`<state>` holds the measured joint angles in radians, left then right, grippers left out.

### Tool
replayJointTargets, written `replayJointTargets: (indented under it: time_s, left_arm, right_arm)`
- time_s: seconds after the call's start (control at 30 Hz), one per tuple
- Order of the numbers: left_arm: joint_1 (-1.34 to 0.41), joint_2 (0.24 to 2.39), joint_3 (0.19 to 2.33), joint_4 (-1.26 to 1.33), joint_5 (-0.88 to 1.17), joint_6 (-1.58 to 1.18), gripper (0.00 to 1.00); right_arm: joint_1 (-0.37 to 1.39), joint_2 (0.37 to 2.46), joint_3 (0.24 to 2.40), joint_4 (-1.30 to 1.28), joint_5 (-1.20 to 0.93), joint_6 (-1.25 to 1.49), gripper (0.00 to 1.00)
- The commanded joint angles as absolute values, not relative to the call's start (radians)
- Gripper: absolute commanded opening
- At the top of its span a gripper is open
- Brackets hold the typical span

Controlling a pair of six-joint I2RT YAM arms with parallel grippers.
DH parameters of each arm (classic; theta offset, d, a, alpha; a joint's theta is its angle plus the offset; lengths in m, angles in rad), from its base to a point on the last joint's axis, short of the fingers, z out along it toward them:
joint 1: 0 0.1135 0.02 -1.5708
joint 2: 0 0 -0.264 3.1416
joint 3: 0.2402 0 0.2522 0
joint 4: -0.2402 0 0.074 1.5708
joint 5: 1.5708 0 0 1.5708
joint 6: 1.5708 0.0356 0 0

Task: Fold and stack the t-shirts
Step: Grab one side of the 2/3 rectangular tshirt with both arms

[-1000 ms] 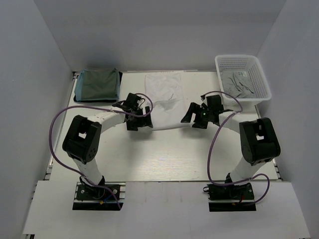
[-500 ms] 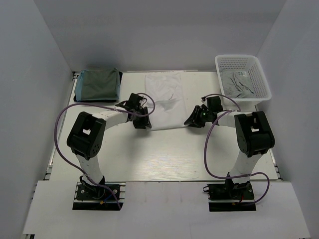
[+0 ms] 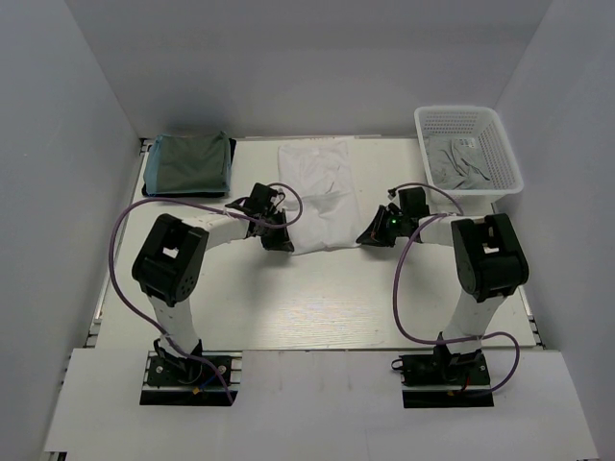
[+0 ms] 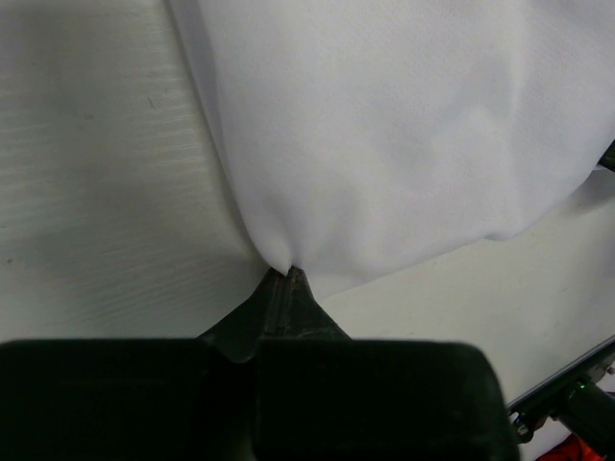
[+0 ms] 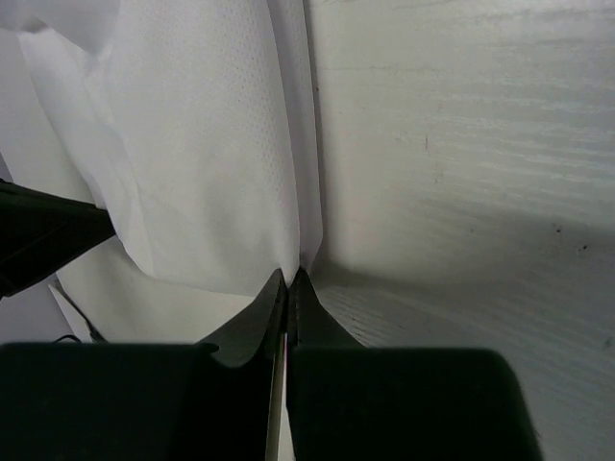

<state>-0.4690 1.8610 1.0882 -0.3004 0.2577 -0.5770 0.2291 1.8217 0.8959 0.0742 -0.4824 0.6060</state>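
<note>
While the white t-shirt (image 3: 317, 192) is lying spread on the table (image 3: 317, 298), in the middle and reaching toward the far edge, its near hem is being held at both corners. The near-left corner is being pinched by the left gripper (image 3: 276, 236), whose jaws are being pressed tightly together on the cloth. In the left wrist view the fabric (image 4: 404, 125) is being gathered into a small peak where it meets the closed fingertips (image 4: 285, 279). The near-right corner is being clamped in the same way by the right gripper (image 3: 369, 234). In the right wrist view a folded edge of the shirt (image 5: 202, 144) is being drawn down into the closed tips (image 5: 289, 280), with no gap being shown between them. Both grippers are being kept low, close to the tabletop, and the hem between them is being held loosely, not taut.

A folded green shirt (image 3: 189, 161) is being kept at the far-left corner of the table, well apart from the white one. At the far right, a crumpled grey garment (image 3: 459, 161) is being held in a white mesh basket (image 3: 468, 109).
</note>
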Motion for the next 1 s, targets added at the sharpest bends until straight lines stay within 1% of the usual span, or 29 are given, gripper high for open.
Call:
replayJointTargets:
  time_s: [0.0,0.13,0.17,0.2,0.27,0.3,0.33,0.37,0.4,0.47,0.5,0.57,0.63,0.77,0.97]
  left_arm:
    - [-0.492,1.855,1.057,-0.429,0.247,-0.563,0.00]
    - [-0.512,1.715,0.994,-0.511,0.235,-0.572,0.00]
    - [-0.512,1.686,0.994,-0.529,0.262,-0.572,0.00]
    - [-0.524,1.630,0.982,-0.566,0.279,-0.572,0.00]
    - [-0.537,1.574,0.969,-0.604,0.313,-0.572,0.00]
    - [-0.549,1.515,0.957,-0.639,0.324,-0.572,0.00]
    - [-0.558,1.484,0.957,-0.662,0.349,-0.563,0.00]
    - [-0.558,1.455,0.957,-0.687,0.368,-0.563,0.00]
    - [-0.567,1.422,0.957,-0.734,0.385,-0.563,0.00]
    - [-0.577,1.327,0.957,-0.773,0.443,-0.563,0.00]
    - [-0.586,1.298,0.957,-0.797,0.478,-0.563,0.00]
    - [-0.586,1.223,0.957,-0.813,0.502,-0.575,0.00]
    - [-0.586,1.192,0.957,-0.824,0.521,-0.586,0.00]
    - [-0.586,1.163,1.035,-0.876,0.531,-0.595,0.00]
    - [-0.586,1.126,1.068,-0.876,0.474,-0.604,0.00]
  right_arm:
    - [0.229,1.772,0.867,0.063,-0.511,0.591,0.00]
    - [0.238,1.611,0.801,-0.072,-0.526,0.514,0.00]
    - [0.239,1.582,0.787,-0.104,-0.531,0.500,0.00]
    - [0.242,1.490,0.752,-0.148,-0.549,0.455,0.00]
    - [0.241,1.438,0.733,-0.228,-0.594,0.416,0.00]
    - [0.247,1.351,0.718,-0.291,-0.604,0.385,0.00]
    - [0.244,1.323,0.707,-0.319,-0.627,0.356,0.00]
    - [0.244,1.298,0.704,-0.381,-0.637,0.332,0.00]
    - [0.244,1.217,0.703,-0.443,-0.643,0.322,0.00]
    - [0.247,1.169,0.704,-0.516,-0.686,0.295,0.00]
    - [0.247,1.099,0.706,-0.559,-0.701,0.290,0.00]
    - [0.250,1.022,0.727,-0.633,-0.742,0.273,0.00]
    - [0.248,0.999,0.748,-0.663,-0.755,0.262,0.00]
    - [0.239,0.950,0.813,-0.759,-0.747,0.233,0.00]
    - [0.239,0.978,0.867,-0.727,-0.773,0.232,0.00]
